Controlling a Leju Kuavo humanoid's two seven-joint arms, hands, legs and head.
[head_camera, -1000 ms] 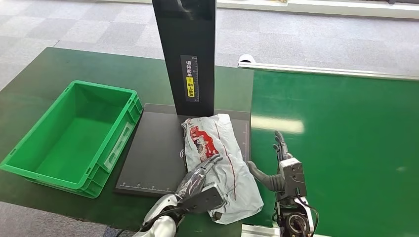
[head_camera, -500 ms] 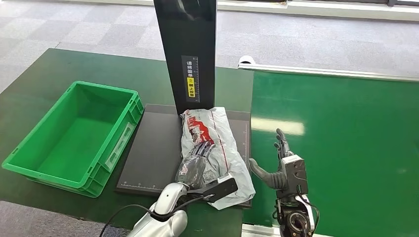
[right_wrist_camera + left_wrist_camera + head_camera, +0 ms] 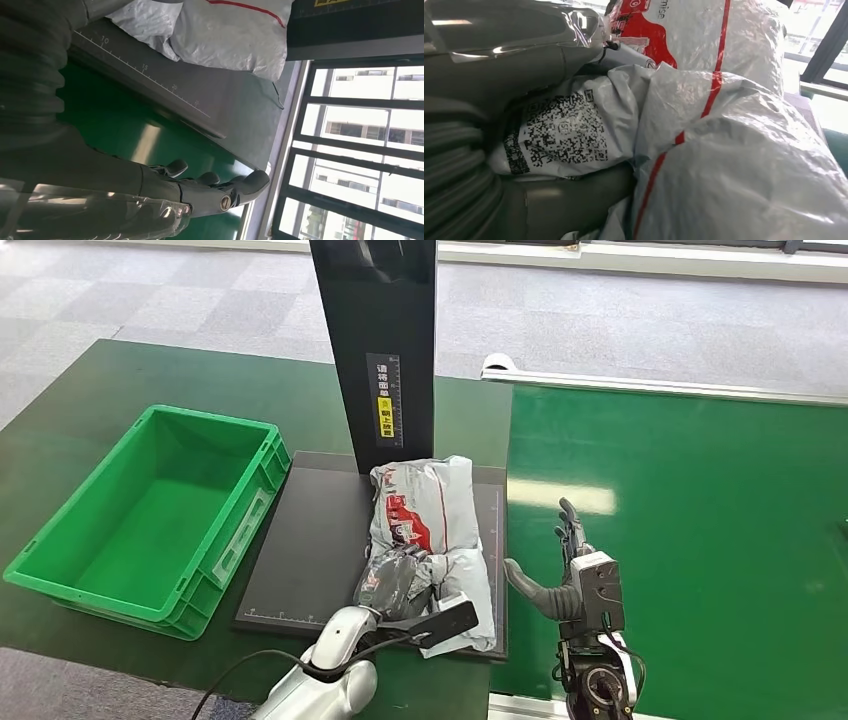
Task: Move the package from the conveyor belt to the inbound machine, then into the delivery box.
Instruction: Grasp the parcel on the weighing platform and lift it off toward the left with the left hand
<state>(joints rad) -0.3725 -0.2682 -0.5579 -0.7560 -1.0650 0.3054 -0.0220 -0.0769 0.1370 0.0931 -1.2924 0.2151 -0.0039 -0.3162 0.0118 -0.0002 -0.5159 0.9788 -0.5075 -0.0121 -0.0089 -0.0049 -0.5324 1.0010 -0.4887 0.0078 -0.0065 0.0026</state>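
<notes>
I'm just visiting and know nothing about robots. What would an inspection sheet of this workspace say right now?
Surface: dark green table on the left, bright green conveyor belt on the right.
Job's things: grey package with red print lies crumpled on the black inbound machine plate, before its upright column; green delivery box beside it holds nothing.
Clutter: nothing seen.
Hands: left hand grips the package's near end, fingers closed on it; right hand open over the belt, holding nothing.
Cables: a thin black one along the left arm.
Surroundings: grey carpet tiles; windows in the right wrist view.
</notes>
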